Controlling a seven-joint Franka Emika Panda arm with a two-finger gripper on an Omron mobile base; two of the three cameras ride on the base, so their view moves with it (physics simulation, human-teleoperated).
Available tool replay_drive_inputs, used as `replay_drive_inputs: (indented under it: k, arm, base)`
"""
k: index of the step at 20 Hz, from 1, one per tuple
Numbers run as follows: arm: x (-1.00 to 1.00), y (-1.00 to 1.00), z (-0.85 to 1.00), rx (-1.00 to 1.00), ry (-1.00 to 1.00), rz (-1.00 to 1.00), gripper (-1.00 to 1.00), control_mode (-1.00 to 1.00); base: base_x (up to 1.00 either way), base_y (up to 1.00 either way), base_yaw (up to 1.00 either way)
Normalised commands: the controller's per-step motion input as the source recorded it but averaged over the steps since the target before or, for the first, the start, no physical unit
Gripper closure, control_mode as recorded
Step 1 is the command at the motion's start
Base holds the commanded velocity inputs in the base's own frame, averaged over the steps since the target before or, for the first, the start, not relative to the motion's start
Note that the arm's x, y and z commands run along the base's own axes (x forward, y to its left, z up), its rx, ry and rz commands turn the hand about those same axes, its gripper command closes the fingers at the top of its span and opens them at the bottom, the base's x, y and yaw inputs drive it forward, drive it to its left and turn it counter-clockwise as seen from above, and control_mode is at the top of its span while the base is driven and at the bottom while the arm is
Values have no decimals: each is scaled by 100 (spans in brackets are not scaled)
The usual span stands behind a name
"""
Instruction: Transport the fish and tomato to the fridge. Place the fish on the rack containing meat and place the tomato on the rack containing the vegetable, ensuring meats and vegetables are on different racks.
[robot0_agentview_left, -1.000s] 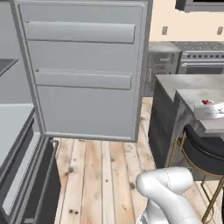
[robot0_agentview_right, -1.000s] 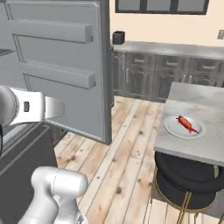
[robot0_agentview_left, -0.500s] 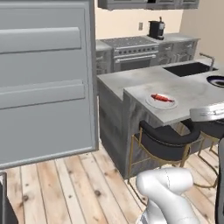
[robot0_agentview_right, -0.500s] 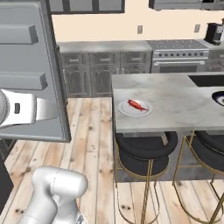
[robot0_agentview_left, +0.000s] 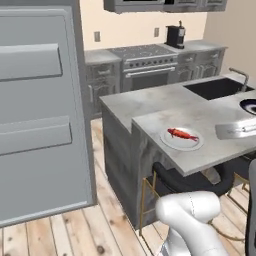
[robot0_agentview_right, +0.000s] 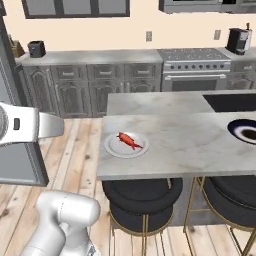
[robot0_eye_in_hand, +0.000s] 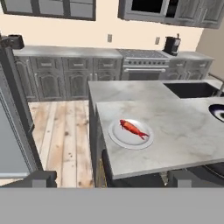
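Kitchen view has swung since the earlier frames: base turned, camera moved, things did not. Fridge door (robot0_agentview_left: 40, 115) now sits left, desk (robot0_agentview_right: 190, 145) centred. Fish (robot0_agentview_right: 129, 140) lies on white plate (robot0_agentview_right: 112, 148) at the desk's near left corner. Tool (robot0_eye_in_hand: 109, 178) stands wide, holding nothing, short of the desk edge.

Red fish (robot0_agentview_right: 129, 140) on white plate (robot0_agentview_right: 113, 148), grey island counter (robot0_agentview_right: 190, 140), black stools (robot0_agentview_right: 142, 196) beneath
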Motion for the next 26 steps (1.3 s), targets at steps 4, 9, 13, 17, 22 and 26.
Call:
replay_drive_inputs:
  k: [4,9,13,17,22,26]
  arm:
    - [0,0,0,0,0,0,-100,100]
    - [0,0,0,0,0,0,-100,100]
    - [0,0,0,0,0,0,-100,100]
    - [0,0,0,0,0,0,-100,100]
    - [0,0,0,0,0,0,-100,100]
    - [0,0,0,0,0,0,-100,100]
  base:
    - [52,-32,1]
    - [-14,-61,3]
    - [-13,-90,3]
    - [-23,-99,4]
    - [52,-26,6]
    - [97,55,8]
